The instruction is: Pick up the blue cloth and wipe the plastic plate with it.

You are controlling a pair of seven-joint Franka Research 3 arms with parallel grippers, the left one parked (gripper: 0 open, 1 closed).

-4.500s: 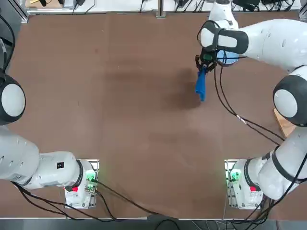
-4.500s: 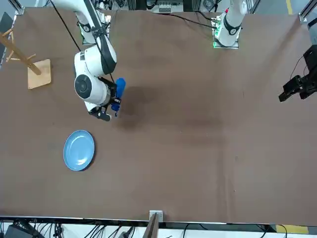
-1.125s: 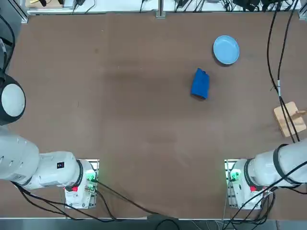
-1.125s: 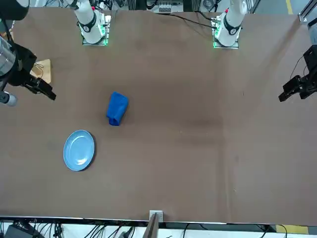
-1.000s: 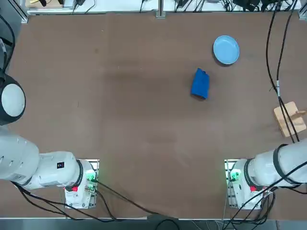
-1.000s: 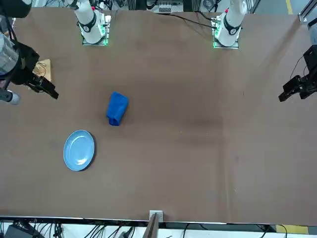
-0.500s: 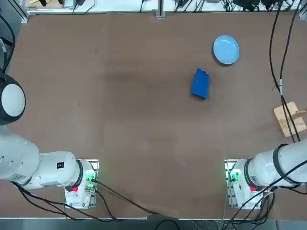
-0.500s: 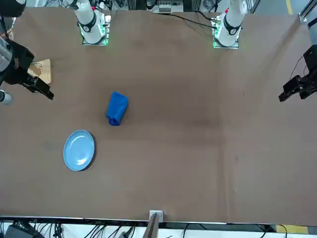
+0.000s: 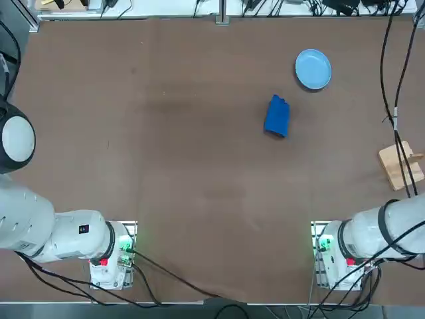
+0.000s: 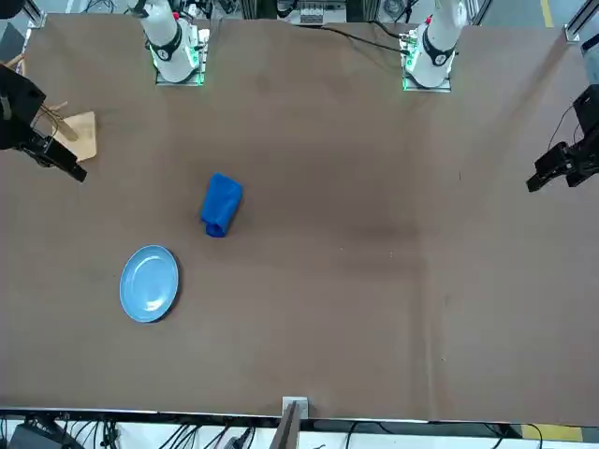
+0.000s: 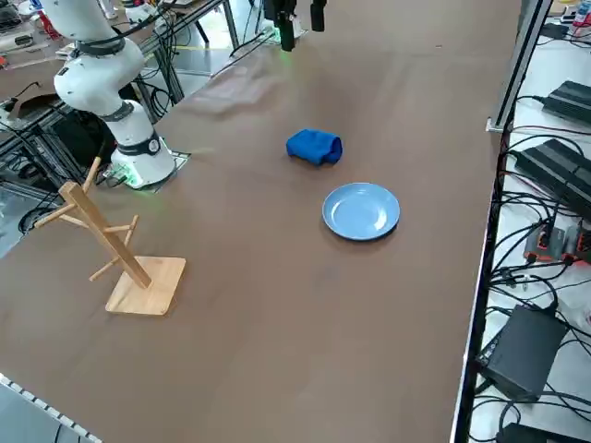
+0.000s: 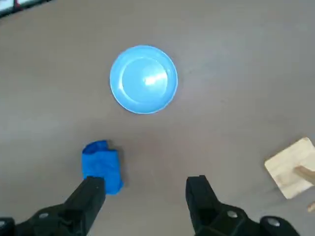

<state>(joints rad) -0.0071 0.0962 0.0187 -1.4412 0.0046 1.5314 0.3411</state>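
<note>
Open gripper, table, rack, plate, cloth

The right gripper (image 12: 145,189) hangs above the brown table (image 9: 199,166), fingers spread, holding nothing. Near the table's right side in the top view stands the wooden rack (image 11: 146,286); the plate (image 9: 313,69) lies flat, with the bunched blue cloth (image 9: 277,117) near it, apart.

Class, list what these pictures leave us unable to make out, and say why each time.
- Underside of the blue cloth: every view; its own folds and the table hide it.
- Underside of the plastic plate: every view; it lies face up.
- Right gripper: its fingers stand apart, but the right wrist view's bottom edge cuts off the rest.
- Wooden stand: top view; cables cross it.
</note>
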